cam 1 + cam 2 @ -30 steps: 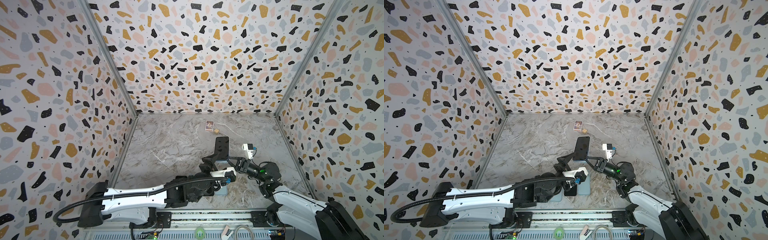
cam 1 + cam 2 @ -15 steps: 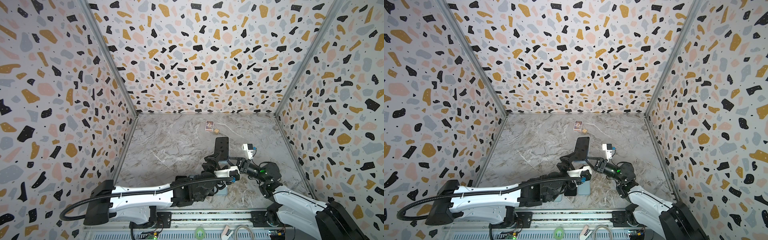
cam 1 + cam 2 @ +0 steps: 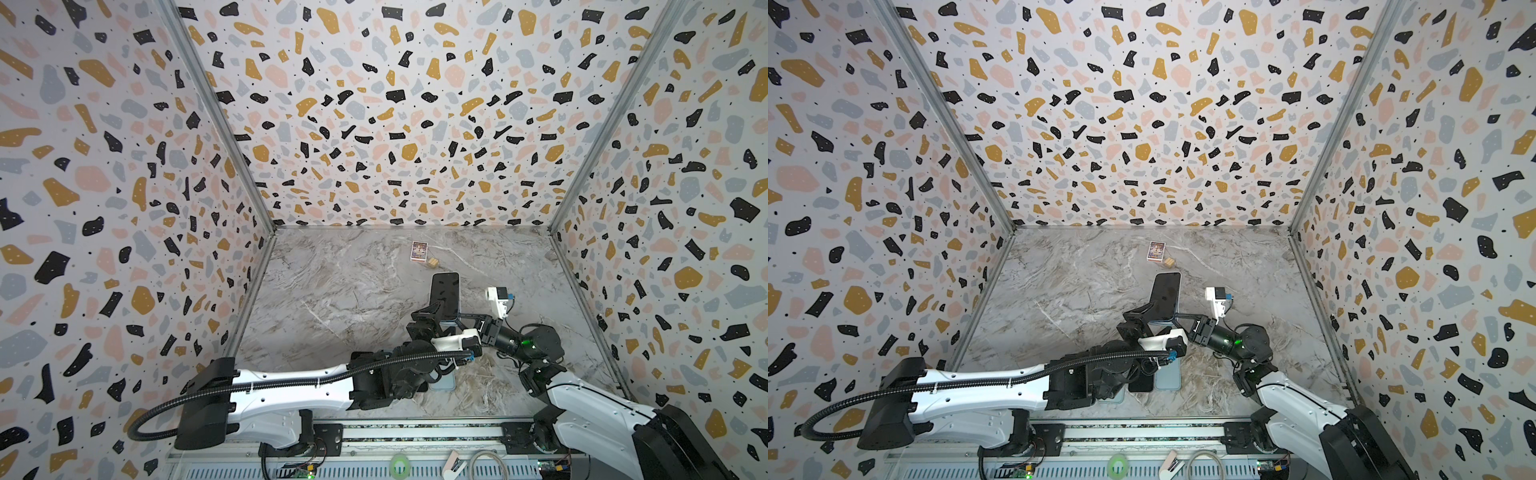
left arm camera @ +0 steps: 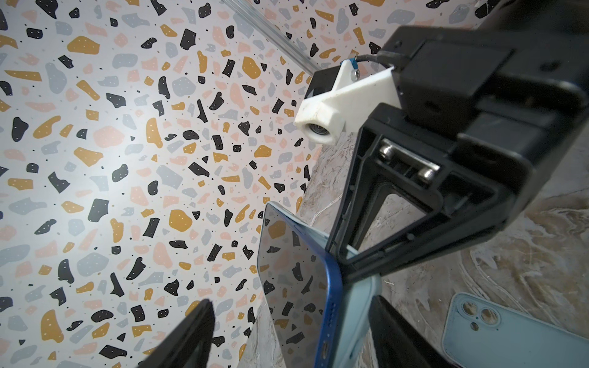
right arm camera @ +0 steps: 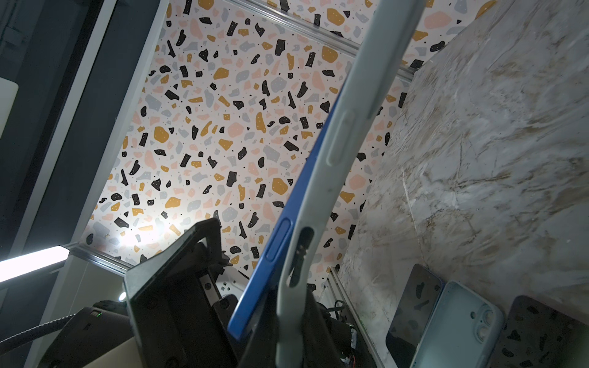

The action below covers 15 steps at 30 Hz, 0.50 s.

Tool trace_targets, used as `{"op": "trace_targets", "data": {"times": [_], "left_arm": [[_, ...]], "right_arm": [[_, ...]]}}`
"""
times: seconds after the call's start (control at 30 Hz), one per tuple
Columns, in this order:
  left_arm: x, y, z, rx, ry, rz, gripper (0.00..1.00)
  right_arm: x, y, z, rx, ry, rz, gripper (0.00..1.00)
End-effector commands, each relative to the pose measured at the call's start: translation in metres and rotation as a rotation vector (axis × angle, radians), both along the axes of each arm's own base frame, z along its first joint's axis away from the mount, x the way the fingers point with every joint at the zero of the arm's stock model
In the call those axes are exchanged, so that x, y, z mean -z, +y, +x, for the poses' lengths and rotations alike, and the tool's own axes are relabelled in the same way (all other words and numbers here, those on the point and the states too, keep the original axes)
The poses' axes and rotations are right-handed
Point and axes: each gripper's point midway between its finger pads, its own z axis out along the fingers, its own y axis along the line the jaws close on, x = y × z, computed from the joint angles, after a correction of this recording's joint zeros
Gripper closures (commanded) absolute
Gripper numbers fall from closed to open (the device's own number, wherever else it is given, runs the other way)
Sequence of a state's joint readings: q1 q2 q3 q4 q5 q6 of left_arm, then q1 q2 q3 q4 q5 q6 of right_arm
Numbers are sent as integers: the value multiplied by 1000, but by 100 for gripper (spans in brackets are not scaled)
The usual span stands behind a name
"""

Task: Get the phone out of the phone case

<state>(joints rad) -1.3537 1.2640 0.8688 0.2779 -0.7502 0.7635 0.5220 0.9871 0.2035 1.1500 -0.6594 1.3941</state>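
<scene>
The print on the small card lying on the desk is too small for us to read. We see the right tool clamped tight on the pale phone case, raised off the desk. The blue phone sits partly peeled out of it. The left tool gapes wide, straddling the phone's lower end.

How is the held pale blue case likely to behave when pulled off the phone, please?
Probably floppy: the case bows away from the blue phone where they part. Likely grippy, given its matte skin. The phone seems rigid; its edge runs straight.
</scene>
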Motion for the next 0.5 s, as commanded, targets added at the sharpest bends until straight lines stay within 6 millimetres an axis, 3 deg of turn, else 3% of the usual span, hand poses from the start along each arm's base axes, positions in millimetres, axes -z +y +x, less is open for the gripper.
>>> {"op": "trace_targets", "data": {"times": [0.0, 0.47], "left_arm": [[-32, 1, 6, -25, -30, -86, 22], [-34, 0, 14, -40, -46, -53, 25]], "right_arm": [[-21, -3, -9, -6, -96, 39, 100], [-21, -1, -9, -10, -98, 35, 100]]}}
